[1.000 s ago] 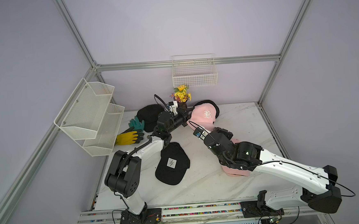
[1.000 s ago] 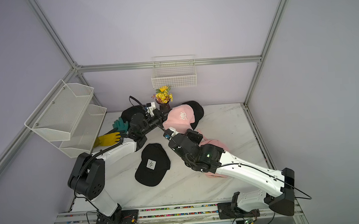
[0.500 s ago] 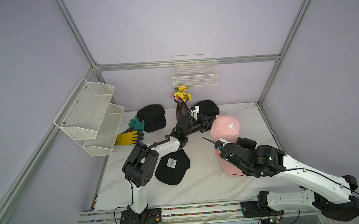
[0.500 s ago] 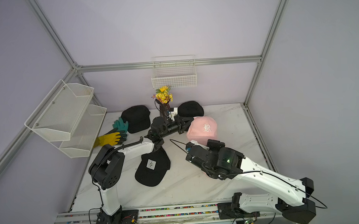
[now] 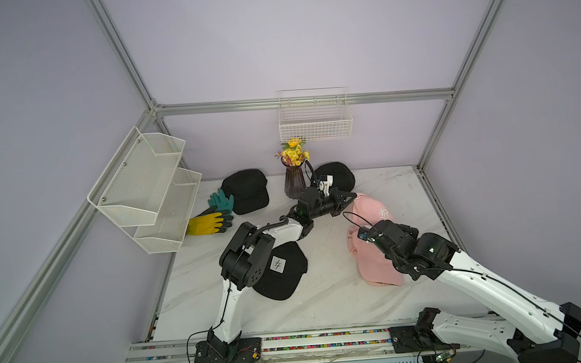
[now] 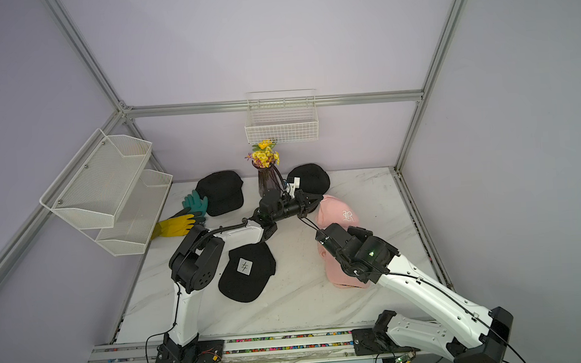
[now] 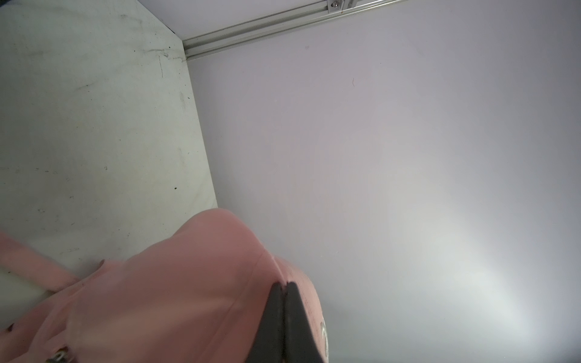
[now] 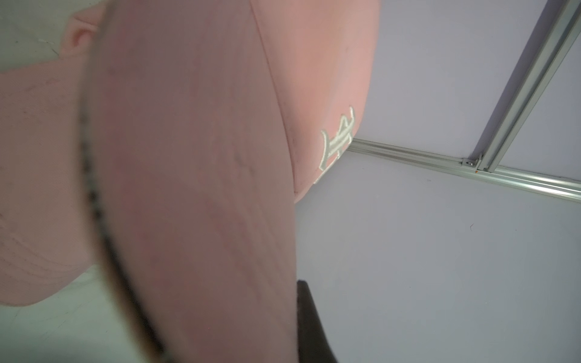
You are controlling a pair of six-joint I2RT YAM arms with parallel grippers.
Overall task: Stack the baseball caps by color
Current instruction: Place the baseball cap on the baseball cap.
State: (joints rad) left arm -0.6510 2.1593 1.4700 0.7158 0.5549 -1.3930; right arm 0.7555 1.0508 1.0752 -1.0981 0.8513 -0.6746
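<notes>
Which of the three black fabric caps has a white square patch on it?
The front black cap, partly hidden by the left arm. The back-left black cap and back-right black cap show no patch.

A vase (image 5: 293, 186) of yellow flowers (image 5: 294, 152) stands near the left jaws, on their left; a teal glove (image 5: 222, 202) and a yellow glove (image 5: 205, 225) lie farther left, beside a mesh shelf (image 5: 144, 184).

At right, lettered pink cap (image 5: 377, 209) overlaps other pink caps (image 5: 379, 272); black caps (image 5: 248, 192) lie apart.
</notes>
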